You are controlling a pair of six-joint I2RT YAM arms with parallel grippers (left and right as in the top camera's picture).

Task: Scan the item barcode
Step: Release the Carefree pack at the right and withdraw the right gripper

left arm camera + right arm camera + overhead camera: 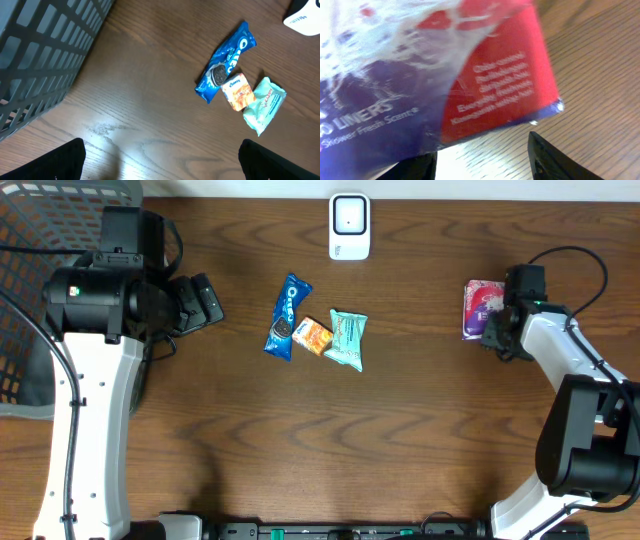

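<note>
A pink and purple packet of liners [483, 308] lies flat at the right side of the table. My right gripper [492, 328] sits at its near edge. In the right wrist view the packet [420, 75] fills the upper left, and its lower edge lies over the left finger [415, 167]. The right gripper [482, 150] is open, with bare wood between its fingers. A white barcode scanner [349, 226] stands at the back centre. My left gripper [210, 302] hovers wide open at the left, holding nothing [161, 155].
A blue Oreo pack [288, 316], a small orange pack [312, 334] and a mint-green pack [347, 339] lie together mid-table. They also show in the left wrist view, with the Oreo pack [226, 60] to the left of the other two. A dark mesh basket [40, 240] stands at the far left.
</note>
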